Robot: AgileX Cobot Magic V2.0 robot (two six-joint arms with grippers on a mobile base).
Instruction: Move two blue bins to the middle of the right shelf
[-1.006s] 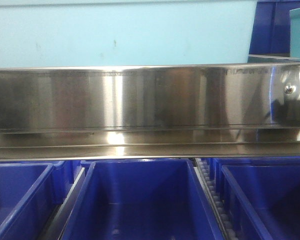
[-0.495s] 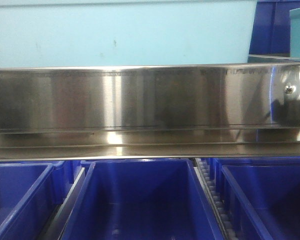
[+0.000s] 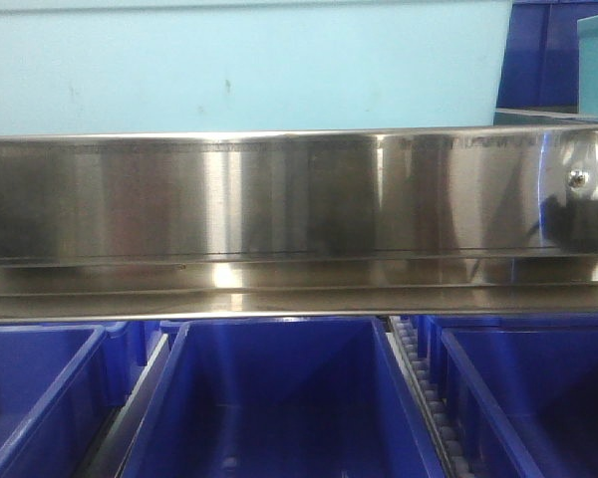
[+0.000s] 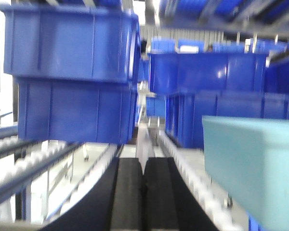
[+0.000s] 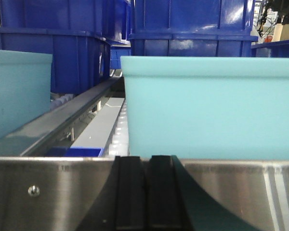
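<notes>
In the front view three dark blue bins stand in a row below a steel shelf rail [image 3: 299,229]: one at the left [image 3: 30,388], one in the middle [image 3: 279,398], one at the right [image 3: 528,393]. No gripper shows there. My left gripper [image 4: 143,166] is shut with nothing in it, its black fingers [image 4: 127,192] pressed together over a roller track, with stacked blue bins [image 4: 72,72] ahead on the left. My right gripper [image 5: 147,161] is shut and empty too, its tips level with a steel rail [image 5: 48,192] in front of a light blue bin [image 5: 209,106].
A large light blue bin [image 3: 244,65] sits on the shelf above the rail. Another light blue bin [image 4: 253,163] stands close on the right in the left wrist view. Roller tracks [image 4: 33,163] run away from me. Dark blue bins [image 5: 192,21] are stacked behind.
</notes>
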